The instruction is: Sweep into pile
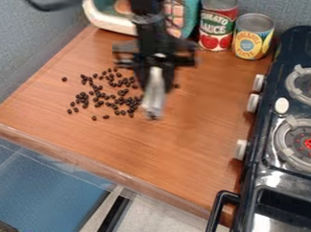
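Nearest the camera, at the lower right, black handle (217,211) on the front of the toy stove (305,111). Beyond it, to the left, wooden counter (185,150), with black beans (105,95) strewn across its upper left part in a loose, uneven patch. Thicker toward the middle, ragged at the rim, with one bean (64,79) well apart on the left, another (94,118) at the lower edge, and a couple just beyond the gripper (155,77) on the right.

Over the right side of the scatter, gripper pointing down, with a pale, silvery piece (154,101) hanging beneath; perhaps a sweeping tool, too blurred to name. Cannot tell from here whether the jaws stand wide or narrow, nor whether touching the counter at the lower tip. Tall red can (217,27) and shorter yellow can (252,38) behind, near the stove and clear of the beans.

Judging by the spread, still in the gathering step, far from a finished pile. Next, best to set the tip down outside the right-hand strays and push left toward the thickest part, low and slow, then to work inward from the other edges. Too fast or too high, and likely to scatter or skip over small, round beans.
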You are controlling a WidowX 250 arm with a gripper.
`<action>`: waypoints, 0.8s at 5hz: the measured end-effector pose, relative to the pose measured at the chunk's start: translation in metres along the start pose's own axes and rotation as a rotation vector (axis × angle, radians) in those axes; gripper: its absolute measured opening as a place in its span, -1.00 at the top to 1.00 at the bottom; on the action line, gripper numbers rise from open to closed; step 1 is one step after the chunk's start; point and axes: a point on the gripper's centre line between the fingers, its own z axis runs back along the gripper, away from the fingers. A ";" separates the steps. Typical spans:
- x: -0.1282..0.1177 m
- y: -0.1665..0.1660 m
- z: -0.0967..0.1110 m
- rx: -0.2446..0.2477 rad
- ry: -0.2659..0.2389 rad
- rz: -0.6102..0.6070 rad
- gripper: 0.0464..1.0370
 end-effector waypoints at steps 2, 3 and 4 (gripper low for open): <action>-0.012 0.084 0.022 0.024 -0.041 0.206 0.34; -0.017 0.111 0.024 0.048 -0.039 0.275 0.34; -0.018 0.133 0.016 0.058 -0.028 0.367 0.34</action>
